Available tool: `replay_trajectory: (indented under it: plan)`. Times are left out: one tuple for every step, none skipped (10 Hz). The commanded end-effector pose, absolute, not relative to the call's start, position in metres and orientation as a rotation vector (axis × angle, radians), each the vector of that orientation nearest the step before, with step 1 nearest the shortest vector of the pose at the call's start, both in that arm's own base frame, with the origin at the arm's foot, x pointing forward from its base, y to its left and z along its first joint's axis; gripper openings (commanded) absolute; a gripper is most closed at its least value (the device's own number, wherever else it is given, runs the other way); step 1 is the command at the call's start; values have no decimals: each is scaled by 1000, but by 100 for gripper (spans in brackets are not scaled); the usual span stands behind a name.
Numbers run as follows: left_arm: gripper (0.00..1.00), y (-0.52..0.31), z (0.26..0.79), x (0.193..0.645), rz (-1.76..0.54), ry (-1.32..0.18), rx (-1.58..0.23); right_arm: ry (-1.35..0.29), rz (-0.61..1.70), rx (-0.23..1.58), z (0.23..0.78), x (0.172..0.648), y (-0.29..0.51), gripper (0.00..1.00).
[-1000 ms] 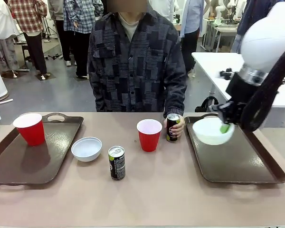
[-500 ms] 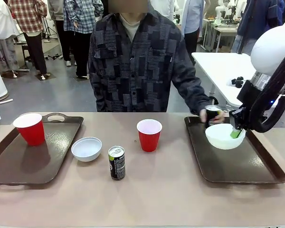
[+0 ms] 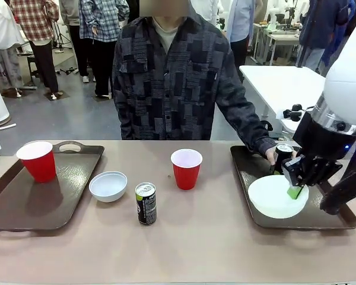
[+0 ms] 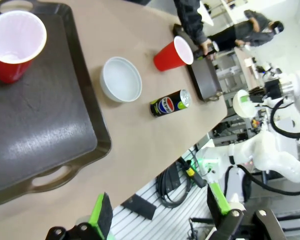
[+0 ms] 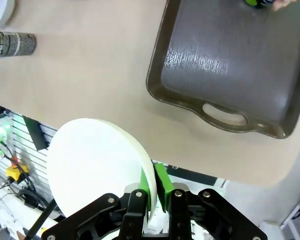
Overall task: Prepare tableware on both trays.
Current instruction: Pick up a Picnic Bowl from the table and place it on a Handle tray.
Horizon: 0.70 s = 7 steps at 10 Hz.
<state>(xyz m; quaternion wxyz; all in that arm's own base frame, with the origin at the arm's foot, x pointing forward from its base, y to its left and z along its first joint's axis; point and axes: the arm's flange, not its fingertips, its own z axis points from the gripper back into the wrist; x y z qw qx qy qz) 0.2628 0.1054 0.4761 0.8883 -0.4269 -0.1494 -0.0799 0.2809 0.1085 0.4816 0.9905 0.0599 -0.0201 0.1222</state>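
1. While the right gripper clamps a white bowl by its rim, the bowl hangs tilted above the right tray.
2. The left gripper stands apart, empty.
3. A person's hand holds a can at that tray's far edge.

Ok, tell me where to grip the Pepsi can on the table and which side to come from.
Grip the Pepsi can across its round wall at mid-height, coming from the robot's side. It stands upright on bare table; the white bowl and red cup sit behind it, so the near side looks freest.
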Motion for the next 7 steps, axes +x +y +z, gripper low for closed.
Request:
replay_trajectory:
  plan:
    - [100, 107, 476, 262, -172, -318, -902, -10, 202, 171, 467, 294, 100, 0]
    - [100, 107, 476, 262, -172, -318, -902, -8, 200, 175, 465, 296, 99, 0]
    - [100, 107, 476, 262, -172, -318, -902, -2, 193, 175, 463, 298, 100, 0]
    - [100, 107, 476, 262, -172, -318, -902, 3, 185, 163, 460, 301, 99, 0]
    - [100, 107, 476, 262, -172, -318, -902, -15, 203, 142, 457, 308, 95, 0]
    - [100, 107, 476, 262, -172, -318, -902, -48, 242, 129, 449, 329, 77, 0]
    - [100, 107, 476, 262, -172, -318, -902, -54, 251, 141, 438, 344, 61, 0]
